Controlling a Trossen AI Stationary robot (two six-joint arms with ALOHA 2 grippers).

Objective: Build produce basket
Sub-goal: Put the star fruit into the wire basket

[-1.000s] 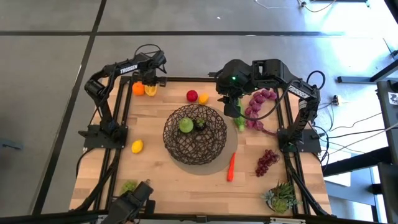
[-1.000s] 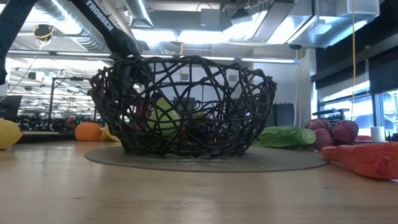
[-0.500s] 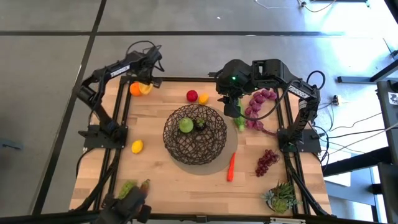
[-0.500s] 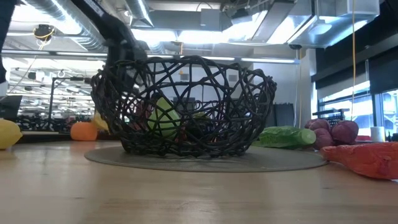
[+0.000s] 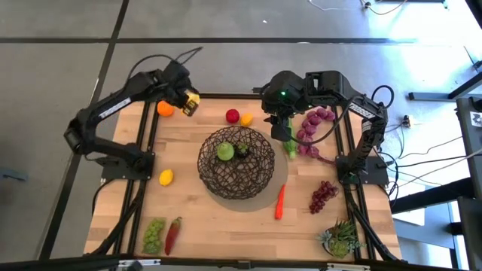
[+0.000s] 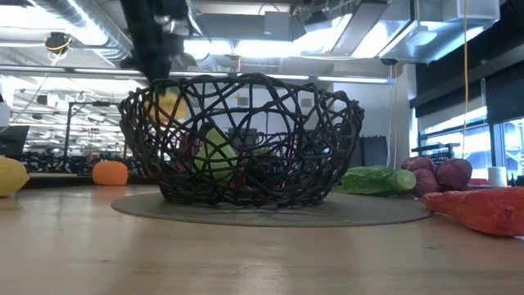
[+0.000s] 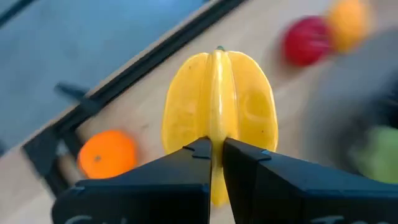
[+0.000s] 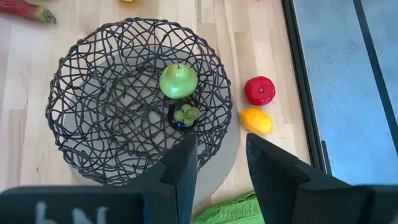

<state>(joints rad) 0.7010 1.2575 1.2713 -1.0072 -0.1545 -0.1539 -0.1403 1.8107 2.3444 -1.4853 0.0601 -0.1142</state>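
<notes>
The left gripper [image 7: 214, 152] has lifted a ribbed yellow fruit [image 7: 219, 106] clear of the tabletop [image 5: 188, 218], leaving the orange [image 5: 165, 108] behind, clamped between its fingers. The wire basket [image 5: 236, 162] sits mid-table holding a green pear [image 5: 225, 151]; carrying across looks next. The right gripper [image 8: 221, 165] hovers open beside the basket.

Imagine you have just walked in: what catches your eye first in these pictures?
The dark wire basket at the table's centre, with a green pear inside. Next, the left gripper near the far left corner, holding a ridged yellow fruit above the table beside an orange. The right gripper hovers open beside the basket.
</notes>
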